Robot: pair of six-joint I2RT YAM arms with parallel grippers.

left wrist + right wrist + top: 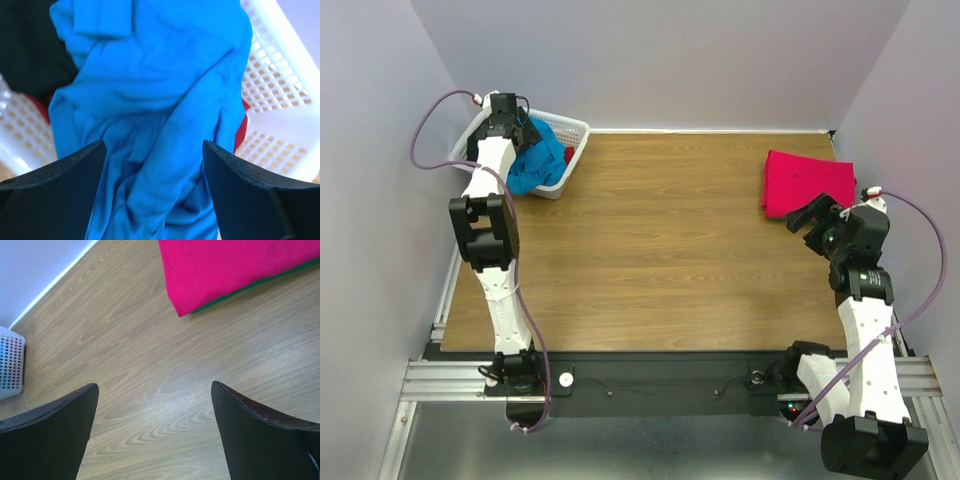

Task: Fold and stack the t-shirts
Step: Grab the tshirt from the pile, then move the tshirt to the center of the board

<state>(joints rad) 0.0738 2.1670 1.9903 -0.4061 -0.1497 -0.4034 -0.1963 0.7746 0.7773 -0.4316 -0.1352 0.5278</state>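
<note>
Item 1. White lattice basket: the marker that everything below is placed against. It stands on the wood-grain table.

Item 2. Blue t-shirt: inside the basket, crumpled and unfolded. It is heaped high enough to spill over the basket's near rim.

Item 3. Red cloth: also in the basket, under the blue t-shirt. Only a sliver shows beside it, and I cannot tell what garment it is.

Item 4. Dark patch: in the basket, next to the blue t-shirt. I cannot identify it.

Item 5. Pinkish-red t-shirt: well apart from the basket, far off to its right at about the same depth. It lies flat in a neat folded block. A thin green edge peeks from beneath its near side.

Item 6. Left gripper: directly over the basket and pointing down into it. The jaws stand wide apart, with the blue t-shirt bulging up between the two fingers. The cloth is not pinched. Whether the pads brush it I cannot tell.

Item 7. Right gripper: far to the right of the basket, just on the near side of the pinkish-red t-shirt. The jaws are spread fully and have hold of nothing. Bare table shows between them, and the shirt's edge lies just beyond the fingertips without touching them.
</note>
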